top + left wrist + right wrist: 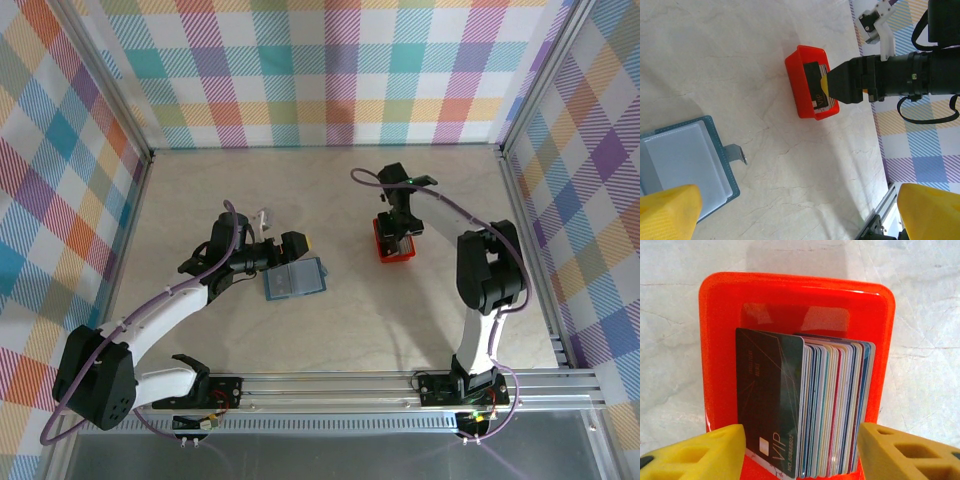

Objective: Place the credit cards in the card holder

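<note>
Right wrist | glossy rounded-rectangle red tray [790,285] | thin cards [830,410] packed on edge

1. Left wrist view: the holder [685,160] runs off the left edge of the frame. A yellow left fingertip [667,212] covers its lower corner. Both left fingertips are cut by the bottom edge.
2. Same view: the right gripper [826,86] hides the middle of the tray's right side and part of the cards [812,79].
3. Right wrist view: the bottom edge cuts the tray's near wall, the cards' lower ends and both right fingers [695,452]. The front card's small print is too blurred to read.
4. Top view: the cards sit under the right gripper, too small to count.
</note>
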Motion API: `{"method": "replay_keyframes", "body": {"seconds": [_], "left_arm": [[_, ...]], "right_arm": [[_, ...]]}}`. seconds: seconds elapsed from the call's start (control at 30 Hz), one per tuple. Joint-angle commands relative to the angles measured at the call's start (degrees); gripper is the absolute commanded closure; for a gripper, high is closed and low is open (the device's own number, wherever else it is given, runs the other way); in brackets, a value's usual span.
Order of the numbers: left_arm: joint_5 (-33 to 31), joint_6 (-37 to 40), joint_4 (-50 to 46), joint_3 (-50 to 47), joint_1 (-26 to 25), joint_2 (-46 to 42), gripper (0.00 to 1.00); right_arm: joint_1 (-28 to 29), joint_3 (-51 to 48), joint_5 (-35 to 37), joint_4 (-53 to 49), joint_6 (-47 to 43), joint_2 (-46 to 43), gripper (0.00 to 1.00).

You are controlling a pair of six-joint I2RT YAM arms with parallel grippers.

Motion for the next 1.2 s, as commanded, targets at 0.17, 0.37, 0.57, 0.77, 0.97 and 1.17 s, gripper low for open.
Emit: {"method": "replay_keyframes", "body": {"seconds": [0.17,0.37,0.57,0.77,0.97,1.17], "left_arm": [[-1.2,1.5,-1.2,0.6,-0.7,-1.8,0.0],[-1.1,1.5,-1.3,0.8,-0.7,-1.7,0.0],[-1.0,1.7,-1.6,0.9,-0.7,-2.0,0.0],[-1.3,1.8,-2.4,1.1,-0.7,-2.6,0.0],[-1.6,1.8,-2.7,1.4,-0.9,-2.6,0.0],[-1.5,2.5,-3.3,2.5,-1.3,-1.7,0.0]], "right_arm": [[0.3,2.5,5.8,-1.5,-1.8,3.5,0.34],[0.6,2.9,9.5,-1.5,-2.1,3.9,0.34],[0.6,2.0,11.1,0.1,-2.0,1.7,0.48],[0.6,2.0,10.0,0.3,-2.5,1.6,0.7],[0.5,1.7,9.2,0.4,-2.5,1.4,0.85],[0.5,1.6,8.9,0.6,-2.0,1.0,0.93]]}}
